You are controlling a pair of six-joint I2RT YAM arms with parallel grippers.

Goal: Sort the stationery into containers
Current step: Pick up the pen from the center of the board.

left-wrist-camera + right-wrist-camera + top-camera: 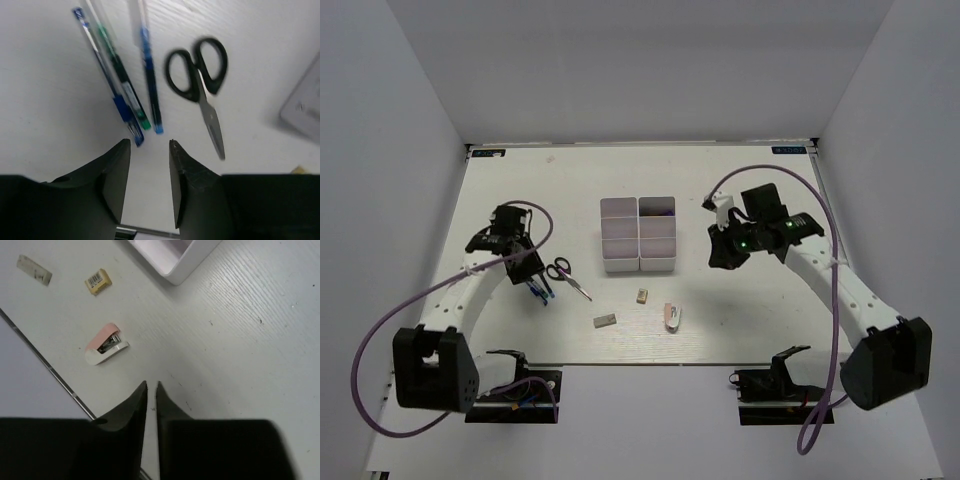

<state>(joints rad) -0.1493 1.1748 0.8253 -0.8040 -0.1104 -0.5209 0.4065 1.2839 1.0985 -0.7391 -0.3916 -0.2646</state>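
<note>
From above, the left arm folded at the elbow and reached forward. The left gripper hung low over a bundle of pens on the left of the table. The black-handled scissors lay just right of them. The right arm bent inward and its right gripper pointed down to the right of the bins, apart from them. These stood in a two-by-three white block at mid-table. Nearer the bases lay a beige eraser, a grey flat block and a white-pink stapler, each apart from the others.

In the left wrist view, the two dark fingers stood parted with bare table between them and gripped nothing. Just beyond their tips lay three slim pens side by side, two with blue trim and one with green. The scissors lay closed to their right, blurred, handles away from the camera.

In the right wrist view, the fingers were drawn together to a thin slit with nothing in it, above bare table. The stapler lay beyond to the left, the eraser and flat block farther off, and a corner of one bin showed at the top edge.
</note>
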